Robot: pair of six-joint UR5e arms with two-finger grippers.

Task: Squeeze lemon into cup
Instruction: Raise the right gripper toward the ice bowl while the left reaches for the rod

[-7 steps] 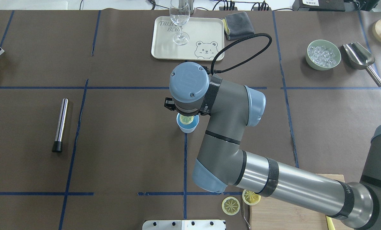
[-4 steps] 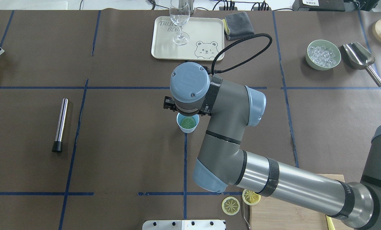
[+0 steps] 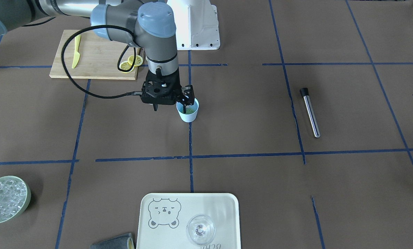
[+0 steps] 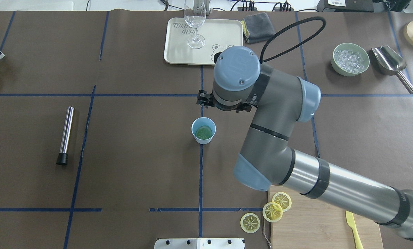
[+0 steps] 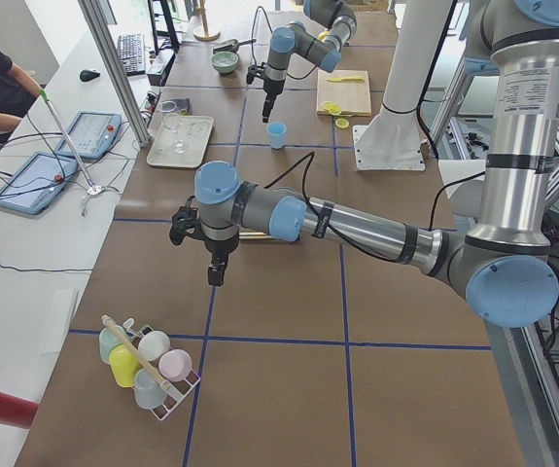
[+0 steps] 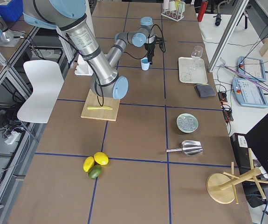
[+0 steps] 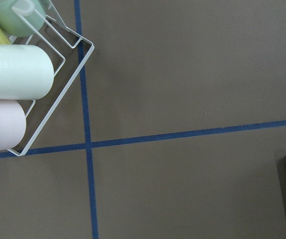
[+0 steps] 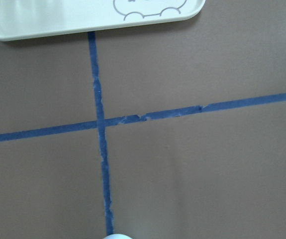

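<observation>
Down at the bottom of the cup (image 4: pixel 203 140) lies the lemon (image 4: pixel 204 132), flat, with its round face turned upward and its edge inside the cup's wall all around. The cup stands upright on the brown table cover (image 4: pixel 140 138), partway along a blue tape line (image 4: pixel 200 173).

The right gripper (image 3: pixel 170 106) hangs just beside the cup, on the robot's right of it. Its jaws are spread wide and hold nothing. In the front-facing view one of the fingers (image 3: pixel 185 102) overlaps the cup's rim; I cannot tell if it touches.

Other things are well apart from the cup. A steel rod (image 4: pixel 65 133) lies toward the robot's left. The tray (image 4: pixel 227 34) with a wine glass (image 4: pixel 195 24) is at the far side. Near the robot's base is a cutting board (image 4: pixel 313 228). Two slices (image 4: pixel 282 201) rest on its corner, one over its edge. A third slice (image 4: pixel 250 222) lies on the cover just beside it.

The left gripper (image 5: pixel 217 272) hangs far off, near a rack of cups (image 5: pixel 148 365); whether its jaws are apart I cannot tell.
</observation>
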